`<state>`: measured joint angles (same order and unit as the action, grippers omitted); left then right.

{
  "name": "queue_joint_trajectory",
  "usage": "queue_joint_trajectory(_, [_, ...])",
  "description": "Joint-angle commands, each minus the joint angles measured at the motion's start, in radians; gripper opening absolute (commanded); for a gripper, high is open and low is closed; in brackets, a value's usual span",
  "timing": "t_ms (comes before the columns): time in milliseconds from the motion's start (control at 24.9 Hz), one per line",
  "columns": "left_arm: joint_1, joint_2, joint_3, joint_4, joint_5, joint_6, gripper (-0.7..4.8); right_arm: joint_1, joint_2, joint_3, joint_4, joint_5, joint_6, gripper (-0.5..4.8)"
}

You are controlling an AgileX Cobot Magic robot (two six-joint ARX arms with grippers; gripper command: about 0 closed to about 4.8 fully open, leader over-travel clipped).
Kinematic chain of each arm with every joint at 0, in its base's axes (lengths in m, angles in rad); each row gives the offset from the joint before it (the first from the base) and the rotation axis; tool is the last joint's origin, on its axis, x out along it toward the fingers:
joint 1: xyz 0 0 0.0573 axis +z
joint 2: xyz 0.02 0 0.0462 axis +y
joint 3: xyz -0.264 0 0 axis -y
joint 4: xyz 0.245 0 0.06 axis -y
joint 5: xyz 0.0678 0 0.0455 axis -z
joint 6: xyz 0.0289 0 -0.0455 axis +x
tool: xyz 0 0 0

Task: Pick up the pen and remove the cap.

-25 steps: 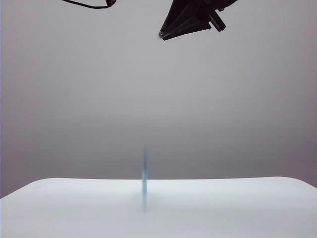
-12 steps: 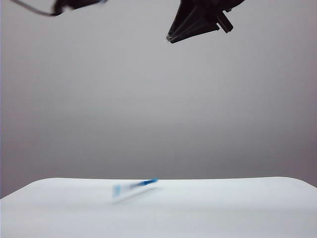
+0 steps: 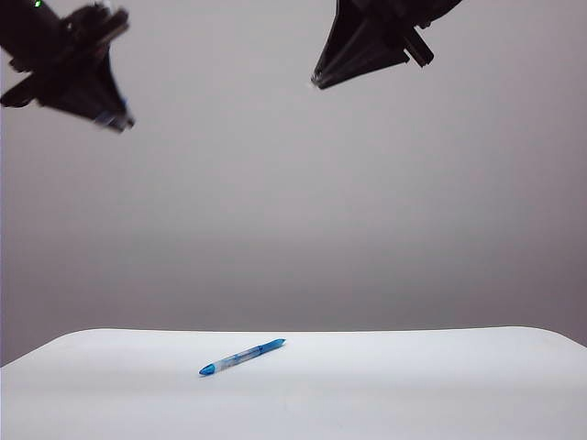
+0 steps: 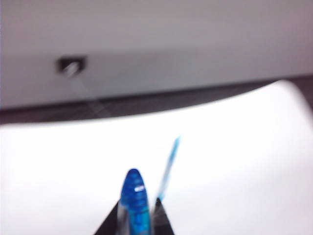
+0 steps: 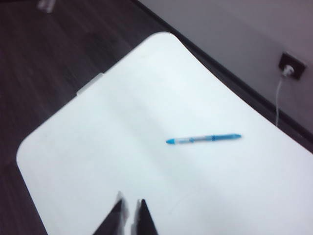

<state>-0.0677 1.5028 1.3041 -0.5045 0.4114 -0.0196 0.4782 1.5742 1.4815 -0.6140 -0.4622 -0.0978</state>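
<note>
I judge the cap-pulling step finished: my left gripper (image 4: 138,215), high above the white table (image 3: 440,385) and well to the left of the pen (image 3: 242,356), is clenched on the blue-tipped cap (image 4: 134,198). The pen lies flat and bare on the table near its far edge. My right gripper (image 3: 316,81) hangs high above, right of the pen, fingers (image 5: 113,220) pressed together on nothing. Nothing else sits near the pen; what remains, I think, is setting the cap down beside it without knocking it.
</note>
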Motion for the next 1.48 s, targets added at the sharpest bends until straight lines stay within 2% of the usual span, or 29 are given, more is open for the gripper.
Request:
queue_joint_trajectory(40, [-0.009,0.002,0.0,-0.067,-0.096,0.064,-0.06,0.002,0.007,0.004,-0.008,0.045,-0.004,-0.01])
queue_joint_trajectory(160, [-0.014,0.022,0.0,-0.085,-0.15,0.076,-0.06,0.002,0.032,0.004,-0.02,0.045,-0.003,-0.01])
queue_joint_trajectory(281, [-0.015,0.082,0.0,-0.142,-0.146,0.093,-0.06,0.002,0.092,0.004,-0.071,0.043,-0.003,-0.01])
queue_joint_trajectory(521, [-0.045,0.179,0.0,-0.24,-0.247,0.153,-0.06,0.002,0.137,0.004,-0.09,0.044,-0.005,-0.01])
queue_joint_trajectory(962, [-0.099,0.392,0.0,-0.13,-0.255,0.162,-0.06,0.002,0.138,0.004,-0.078,0.041,-0.008,-0.01])
queue_joint_trajectory(1123, [-0.14,0.466,0.0,-0.086,-0.297,0.156,0.0,0.002,0.138,0.004,-0.078,0.041,-0.011,-0.01])
queue_joint_trajectory(1203, [-0.156,0.5,0.0,-0.072,-0.298,0.134,0.64,0.002,0.139,0.004,-0.078,0.041,-0.012,-0.01])
queue_joint_trajectory(1283, [-0.161,0.52,0.001,-0.068,-0.303,0.135,0.68,0.002,0.139,0.004,-0.082,0.042,-0.015,-0.01])
queue_joint_trajectory(1323, [-0.164,0.523,0.001,-0.069,-0.297,0.135,0.95,0.002,0.139,0.004,-0.083,0.042,-0.016,-0.01])
queue_joint_trajectory(1363, [-0.164,0.523,0.001,-0.069,-0.277,0.133,2.06,0.002,0.139,0.004,-0.085,0.042,-0.019,-0.01])
queue_joint_trajectory(1403, [-0.164,0.522,0.002,-0.069,-0.277,0.13,2.64,0.002,0.139,0.004,-0.085,0.042,-0.024,-0.01])
queue_joint_trajectory(1484, [-0.168,0.522,0.002,-0.077,-0.277,0.131,3.03,0.002,0.139,0.004,-0.085,0.042,-0.034,-0.01])
